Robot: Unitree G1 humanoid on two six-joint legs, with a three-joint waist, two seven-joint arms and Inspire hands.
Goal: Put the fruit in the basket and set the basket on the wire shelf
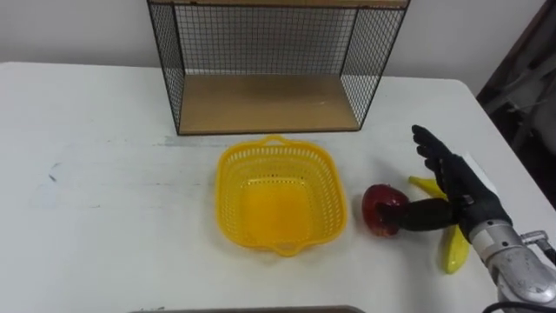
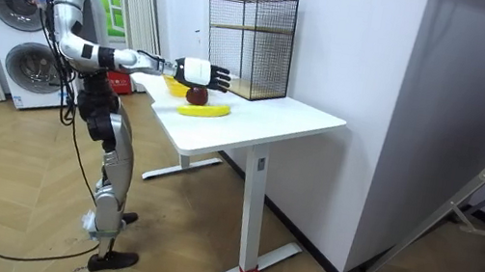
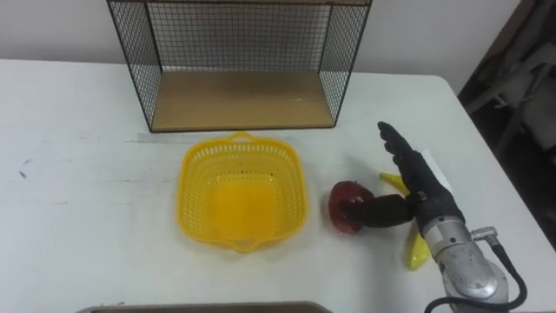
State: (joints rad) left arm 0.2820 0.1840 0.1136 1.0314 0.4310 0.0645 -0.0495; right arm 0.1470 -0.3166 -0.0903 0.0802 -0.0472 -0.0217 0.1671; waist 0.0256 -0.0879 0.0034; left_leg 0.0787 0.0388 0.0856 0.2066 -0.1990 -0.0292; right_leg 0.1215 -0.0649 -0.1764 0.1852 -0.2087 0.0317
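Just right of the empty yellow basket [image 1: 228, 193], the right hand [image 1: 456, 187] is open, its thumb against the apple [image 1: 379, 205] and the banana [image 1: 456, 249] farther right; I'd close snugly round the apple before lifting.

Perforated plastic basket [image 1: 276, 198]; metal wire shelf [image 1: 261, 39] with matt wooden base [image 1: 269, 103]; glossy apple [image 1: 373, 201]; smooth matt table [image 1: 104, 217].
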